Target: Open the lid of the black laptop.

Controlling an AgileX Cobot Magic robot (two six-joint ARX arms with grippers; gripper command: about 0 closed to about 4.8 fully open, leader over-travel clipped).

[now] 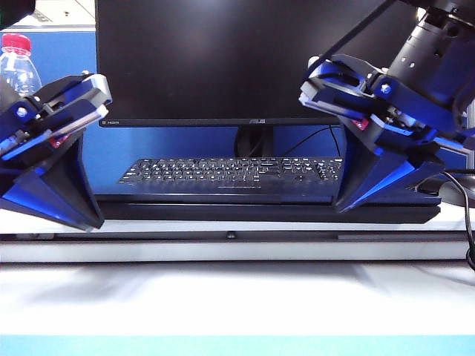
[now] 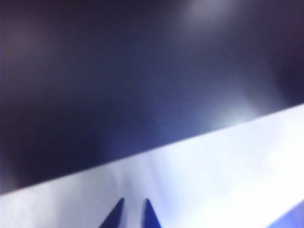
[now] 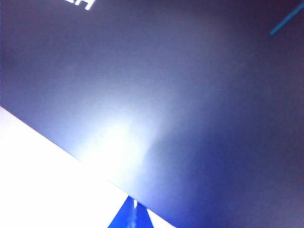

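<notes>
The black laptop [image 1: 260, 213] lies flat across the white table as a wide thin slab. Its lid [image 1: 223, 199] is down on it. My left gripper [image 1: 90, 221] points down at the laptop's left end. In the left wrist view this gripper [image 2: 134, 203] is open by a narrow gap over white table, just short of the lid's [image 2: 142, 85] edge, with nothing between the fingers. My right gripper [image 1: 343, 206] points down near the laptop's right end. In the right wrist view its [image 3: 135, 203] blue tips are pressed together and meet the edge of the lid [image 3: 190, 118].
A large black ASUS monitor [image 1: 245, 59] stands behind the laptop, with a separate black keyboard [image 1: 237, 172] at its foot. A plastic bottle with a red cap [image 1: 18, 67] is at the back left. A black cable [image 1: 466, 215] runs down at the right. White table [image 1: 237, 297] stretches toward the front.
</notes>
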